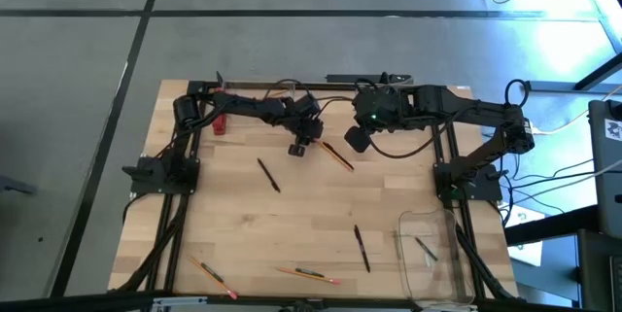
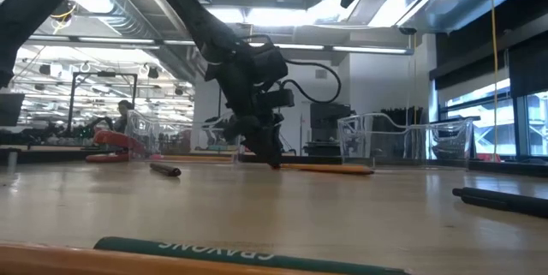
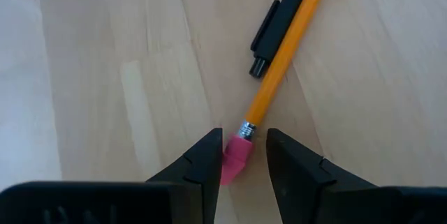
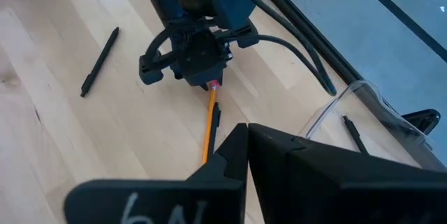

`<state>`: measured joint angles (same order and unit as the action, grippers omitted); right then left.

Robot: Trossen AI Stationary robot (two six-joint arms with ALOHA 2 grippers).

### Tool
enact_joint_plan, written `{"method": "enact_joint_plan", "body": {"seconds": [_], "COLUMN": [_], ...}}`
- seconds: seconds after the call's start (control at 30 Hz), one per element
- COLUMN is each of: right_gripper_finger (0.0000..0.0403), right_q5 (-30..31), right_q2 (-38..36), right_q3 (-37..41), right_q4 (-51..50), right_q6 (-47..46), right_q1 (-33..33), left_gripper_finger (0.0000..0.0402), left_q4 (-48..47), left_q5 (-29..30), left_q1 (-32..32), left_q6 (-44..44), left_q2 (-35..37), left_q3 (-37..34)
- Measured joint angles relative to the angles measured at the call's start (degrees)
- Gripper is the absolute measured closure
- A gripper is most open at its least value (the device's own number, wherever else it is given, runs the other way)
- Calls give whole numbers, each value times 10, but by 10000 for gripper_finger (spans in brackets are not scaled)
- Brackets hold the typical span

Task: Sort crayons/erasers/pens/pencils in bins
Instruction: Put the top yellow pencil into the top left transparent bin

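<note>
2 arms share the table, and the action is on the left. The left gripper is down at the wood, its fingers straddling the pink eraser end of a pencil; the fingers sit close on either side of it, and I cannot tell whether they actually pinch. That pencil lies flat, alongside a black pen. From the right wrist, the left gripper shows over the same pencil. The right gripper hangs just beside, its fingers closed on nothing. Another pen lies mid-table, 1 more nearer the clear bin, which holds a pen. 2 pencils lie at the table's near edge.
</note>
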<state>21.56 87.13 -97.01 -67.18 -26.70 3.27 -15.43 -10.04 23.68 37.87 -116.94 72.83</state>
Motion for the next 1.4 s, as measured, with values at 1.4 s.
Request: {"method": "enact_joint_plan", "body": {"seconds": [1.4], "right_gripper_finger": [387], "right_q5": [0], "right_q2": [0], "right_q3": [0], "right_q4": [-9], "right_q6": [19], "right_q1": [0], "left_gripper_finger": [397], "left_q4": [-94], "left_q5": [-23], "left_q1": [-22], "left_q6": [-125], "left_q2": [1], "left_q3": [0]}}
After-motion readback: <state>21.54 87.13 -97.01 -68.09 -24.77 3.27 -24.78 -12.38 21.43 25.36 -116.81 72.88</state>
